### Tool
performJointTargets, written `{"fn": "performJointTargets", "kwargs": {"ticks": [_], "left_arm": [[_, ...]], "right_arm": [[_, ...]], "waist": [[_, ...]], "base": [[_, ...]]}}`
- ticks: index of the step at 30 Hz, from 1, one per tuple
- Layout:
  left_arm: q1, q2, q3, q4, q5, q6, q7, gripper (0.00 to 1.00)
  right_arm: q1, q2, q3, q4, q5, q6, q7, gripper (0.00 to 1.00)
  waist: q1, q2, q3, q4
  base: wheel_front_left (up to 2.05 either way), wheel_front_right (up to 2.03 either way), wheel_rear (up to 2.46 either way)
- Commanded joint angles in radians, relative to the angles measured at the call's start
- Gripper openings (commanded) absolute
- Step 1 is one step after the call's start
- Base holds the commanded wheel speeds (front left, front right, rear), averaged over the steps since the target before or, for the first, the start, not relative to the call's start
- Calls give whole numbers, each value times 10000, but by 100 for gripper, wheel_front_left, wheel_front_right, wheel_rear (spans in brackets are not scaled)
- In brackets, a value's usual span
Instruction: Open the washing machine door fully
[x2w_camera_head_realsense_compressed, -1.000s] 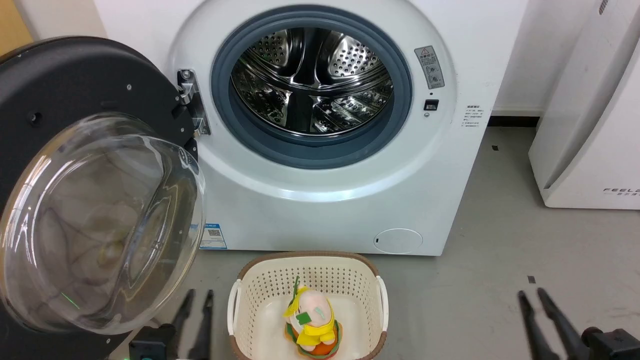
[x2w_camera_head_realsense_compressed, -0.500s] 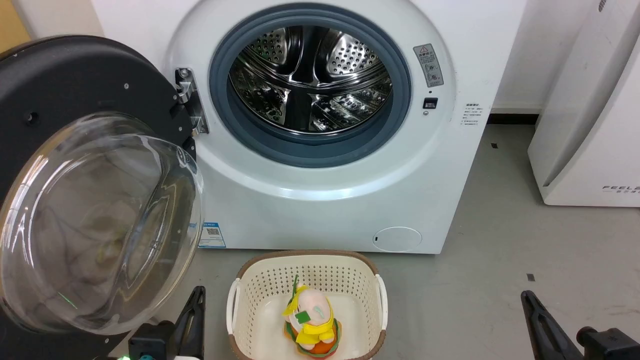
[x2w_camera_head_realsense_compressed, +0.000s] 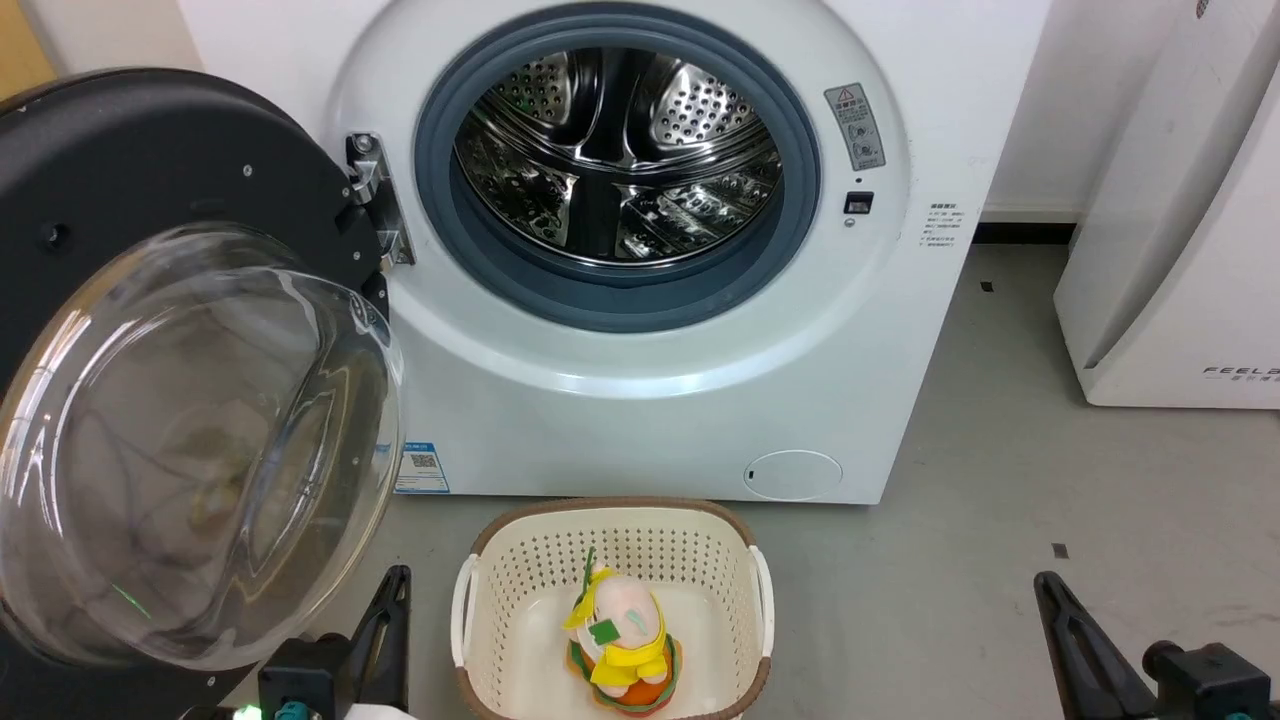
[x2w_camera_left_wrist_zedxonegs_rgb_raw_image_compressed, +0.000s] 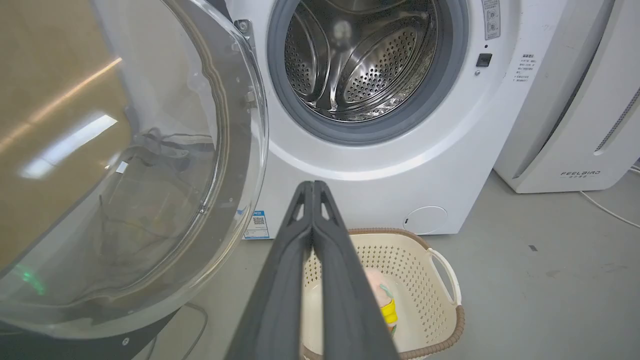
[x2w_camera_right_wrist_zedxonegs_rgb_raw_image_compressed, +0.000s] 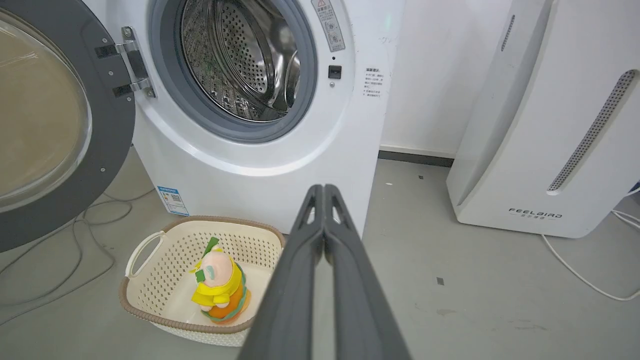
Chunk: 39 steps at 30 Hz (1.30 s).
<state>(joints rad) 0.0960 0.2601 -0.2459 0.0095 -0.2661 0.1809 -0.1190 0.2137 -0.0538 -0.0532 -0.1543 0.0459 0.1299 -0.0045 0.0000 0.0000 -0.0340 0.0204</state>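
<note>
The white washing machine (x2w_camera_head_realsense_compressed: 640, 400) stands ahead with its grey gasket and steel drum (x2w_camera_head_realsense_compressed: 615, 160) exposed. The washing machine door (x2w_camera_head_realsense_compressed: 190, 440) hangs swung out on its left hinge, matte black back and bulging clear glass bowl facing me; it also shows in the left wrist view (x2w_camera_left_wrist_zedxonegs_rgb_raw_image_compressed: 125, 165) and the right wrist view (x2w_camera_right_wrist_zedxonegs_rgb_raw_image_compressed: 45, 120). My left gripper (x2w_camera_head_realsense_compressed: 397, 575) is low at the bottom left, shut and holding nothing, just right of the door's lower rim. My right gripper (x2w_camera_head_realsense_compressed: 1043, 582) sits shut at the bottom right, well away from the machine. Both wrist views show the fingers pressed together (x2w_camera_left_wrist_zedxonegs_rgb_raw_image_compressed: 314, 186) (x2w_camera_right_wrist_zedxonegs_rgb_raw_image_compressed: 324, 189).
A cream perforated basket (x2w_camera_head_realsense_compressed: 480, 590) with a yellow-and-pink plush toy (x2w_camera_head_realsense_compressed: 620, 640) stands on the grey floor in front of the machine. A white appliance with grey lettering (x2w_camera_head_realsense_compressed: 1180, 250) stands to the right. Cables (x2w_camera_right_wrist_zedxonegs_rgb_raw_image_compressed: 65, 245) trail on the floor under the door.
Both grippers went from open to shut. The picture has shifted slightly as the camera moved; the door holds the same swung-out position.
</note>
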Motion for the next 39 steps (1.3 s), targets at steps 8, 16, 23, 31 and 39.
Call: {"fn": "performJointTargets", "kwargs": {"ticks": [8,16,23,31,39], "left_arm": [[-268,-241,265,-20,315,-208,119,0],[-332,-411,465,-27,530,-354,217,0],[-387,-560,641,-33,718,-483,303,0],[-450,-729,841,-40,932,-629,400,0],[-513,-898,1041,-47,1145,-774,498,0]], "right_arm": [[-427,12,66,171,-83,2,11,0],[-583,14,108,296,-117,3,14,0],[-721,16,146,407,-147,3,17,0],[-876,18,188,531,-182,4,20,0],[-1032,20,231,656,-216,4,23,0]], "waist": [[0,0,29,-17],[0,0,58,-34],[0,0,83,-49],[0,0,111,-66],[0,0,139,-83]], "base": [[0,0,0],[0,0,0],[0,0,0],[0,0,0],[0,0,0]]}}
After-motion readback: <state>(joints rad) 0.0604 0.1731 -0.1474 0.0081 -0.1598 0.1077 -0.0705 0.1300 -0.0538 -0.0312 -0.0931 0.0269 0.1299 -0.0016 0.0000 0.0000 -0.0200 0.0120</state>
